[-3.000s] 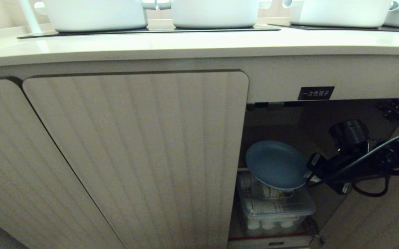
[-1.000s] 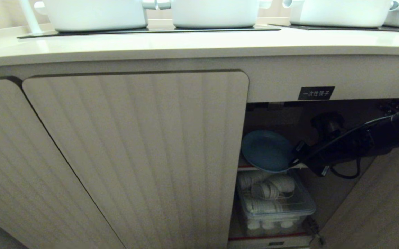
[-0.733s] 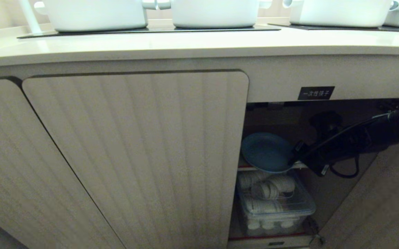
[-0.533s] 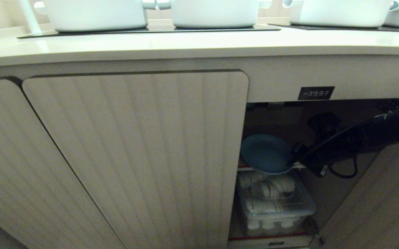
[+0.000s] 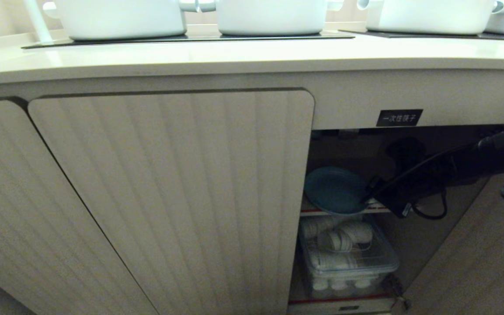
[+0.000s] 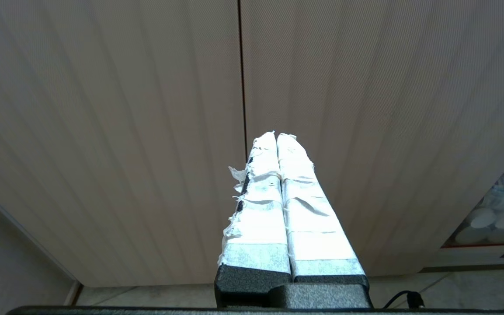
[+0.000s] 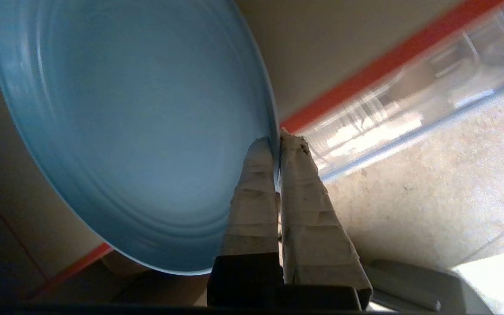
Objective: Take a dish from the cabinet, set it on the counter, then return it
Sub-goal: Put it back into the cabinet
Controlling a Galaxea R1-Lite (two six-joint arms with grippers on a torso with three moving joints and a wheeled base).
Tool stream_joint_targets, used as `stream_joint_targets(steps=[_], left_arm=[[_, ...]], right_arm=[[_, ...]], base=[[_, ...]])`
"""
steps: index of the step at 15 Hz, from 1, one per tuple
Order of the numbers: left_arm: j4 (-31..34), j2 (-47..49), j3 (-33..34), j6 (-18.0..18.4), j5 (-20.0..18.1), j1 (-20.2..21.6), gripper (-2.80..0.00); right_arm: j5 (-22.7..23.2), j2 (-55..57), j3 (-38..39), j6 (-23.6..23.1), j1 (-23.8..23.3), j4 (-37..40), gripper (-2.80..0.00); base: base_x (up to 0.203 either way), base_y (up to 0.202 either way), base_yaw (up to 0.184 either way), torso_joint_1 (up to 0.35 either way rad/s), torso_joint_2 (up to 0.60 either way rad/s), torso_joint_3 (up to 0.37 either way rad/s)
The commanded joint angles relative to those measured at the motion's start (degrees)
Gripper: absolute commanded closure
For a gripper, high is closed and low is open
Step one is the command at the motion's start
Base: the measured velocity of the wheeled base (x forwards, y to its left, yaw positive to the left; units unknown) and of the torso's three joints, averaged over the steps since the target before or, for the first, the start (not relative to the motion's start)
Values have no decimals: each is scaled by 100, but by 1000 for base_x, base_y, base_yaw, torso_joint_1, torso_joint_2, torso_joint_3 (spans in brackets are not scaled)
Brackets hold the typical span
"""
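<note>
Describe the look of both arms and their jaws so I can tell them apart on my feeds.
Right arm: black links with a black cable looping beneath it. Right gripper: two tapered jaws wrapped in off-white tape, on a black base. Left gripper: the same build, with brighter white tape, frayed along one edge, grey metal showing above a black textured base. A small white label is visible on the right gripper's body.

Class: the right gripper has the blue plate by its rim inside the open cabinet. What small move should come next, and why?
Probably lower the plate the last bit onto the shelf, then open. The right gripper is shut on the plate's rim, which sits at the shelf's red-edged front, slightly tilted.
</note>
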Motion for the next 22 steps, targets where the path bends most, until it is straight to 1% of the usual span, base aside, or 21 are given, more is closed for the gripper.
stream_joint_targets(steps=[1,8,13,16,18,22], left_arm=[[0,-2,0,0,0,0,0],[0,-2,0,0,9,0,0],[0,-2,0,0,0,0,0],[0,-2,0,0,2,0,0],[0,-2,0,0,0,0,0],[0,-2,0,0,5,0,0]], right_arm=[[8,113,-184,24,-7,60,0],[-1,461,-934,13,-25,480,0],[-1,582,-1205,13,-25,614,0],[-1,685,-1496,13,-11,752,0],[-7,739,-1624,4,1,817,0],[-10,739,-1616,4,1,877,0]], base=[[0,0,0,0,0,0],[0,0,0,0,0,0],[0,0,0,0,0,0],[0,0,0,0,0,0],[0,0,0,0,0,0],[0,0,0,0,0,0]])
